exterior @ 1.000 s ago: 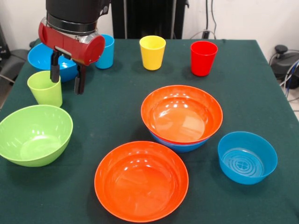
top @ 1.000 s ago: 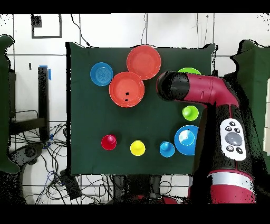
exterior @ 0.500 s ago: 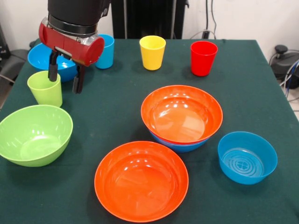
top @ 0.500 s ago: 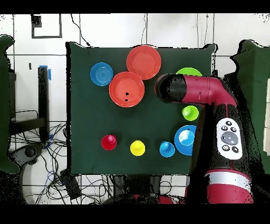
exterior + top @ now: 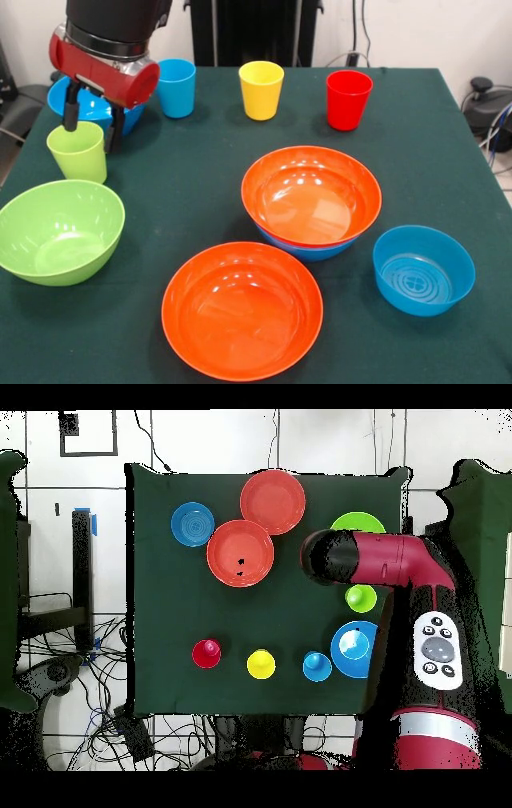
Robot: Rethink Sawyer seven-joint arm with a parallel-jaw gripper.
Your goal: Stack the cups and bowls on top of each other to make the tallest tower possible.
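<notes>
Our pincer [image 5: 93, 128] hangs with its fingers spread wide, off to the side of the green cup [image 5: 78, 152], which stands on the bench [image 5: 200, 184] near the green bowl [image 5: 58, 230]. We should first move over the cup, go straight down, one finger on each side, then squeeze softly so the cup does not tip.

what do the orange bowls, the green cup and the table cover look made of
Orange bowls: likely glossy plastic, with bright light glints on their smooth insides. Green cup: seemingly the same plastic, smooth with a softer sheen. Table cover: looks like dark green matte cloth or felt, showing no reflections.
</notes>
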